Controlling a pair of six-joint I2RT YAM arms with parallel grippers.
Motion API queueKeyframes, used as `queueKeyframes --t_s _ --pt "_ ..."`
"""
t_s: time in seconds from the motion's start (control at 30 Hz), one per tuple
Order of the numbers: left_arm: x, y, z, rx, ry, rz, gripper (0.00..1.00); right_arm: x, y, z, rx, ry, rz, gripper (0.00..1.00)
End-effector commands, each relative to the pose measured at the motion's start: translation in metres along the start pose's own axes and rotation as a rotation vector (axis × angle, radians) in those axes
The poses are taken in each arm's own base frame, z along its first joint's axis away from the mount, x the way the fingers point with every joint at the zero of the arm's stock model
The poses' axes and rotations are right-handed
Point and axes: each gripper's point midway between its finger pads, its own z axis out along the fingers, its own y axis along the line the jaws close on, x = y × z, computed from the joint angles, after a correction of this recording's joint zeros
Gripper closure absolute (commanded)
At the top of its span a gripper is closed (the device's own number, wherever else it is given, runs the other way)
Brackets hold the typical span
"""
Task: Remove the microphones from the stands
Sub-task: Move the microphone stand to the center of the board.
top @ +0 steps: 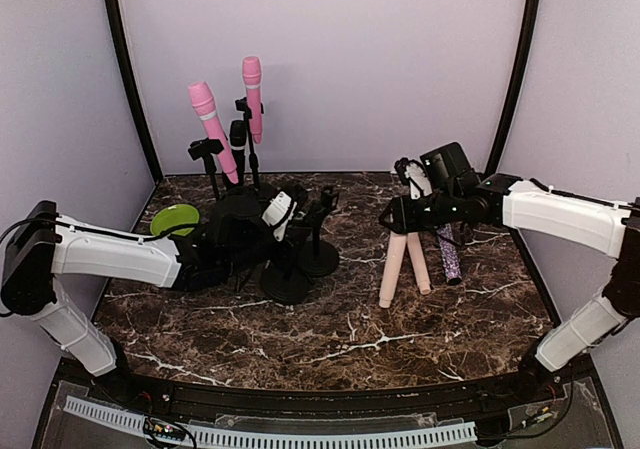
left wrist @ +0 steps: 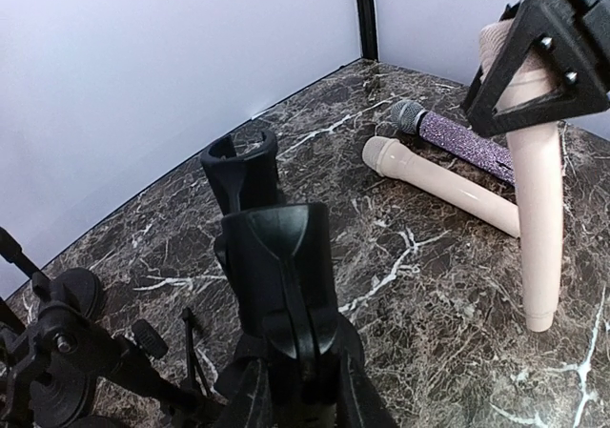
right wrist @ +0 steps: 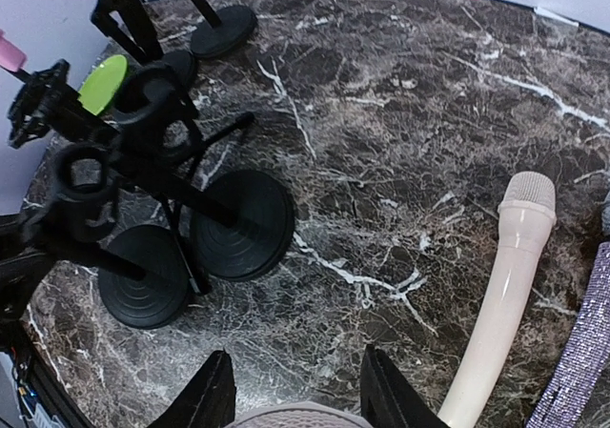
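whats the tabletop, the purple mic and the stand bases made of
Tabletop: dark brown marble or marble-look laminate, polished-looking, white veining.
Purple mic: likely plastic body with glitter coating, sparkly speckle; metal-looking mesh head.
Stand bases: matte black, metal or plastic, can't tell.

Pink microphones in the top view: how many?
2. Both in stands at the back left: a tilted microphone and, right of it, a nearly upright microphone. None seems hidden.
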Motion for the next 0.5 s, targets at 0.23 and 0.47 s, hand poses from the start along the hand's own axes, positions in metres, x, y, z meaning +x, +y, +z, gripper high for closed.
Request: queueKeyframes --t_s 0.23,0.47 --pt "0.101 0.005 -0.015 -0.043 0.283 -0.022 0.80 -0.013 -0.015 0.054 0.114 0.017 0.047 0.77" --pt "0.092 0.008 -0.027 -0.049 0.242 -0.060 0.60 -0.013 -0.025 0.086 0.157 0.032 0.054 0.71"
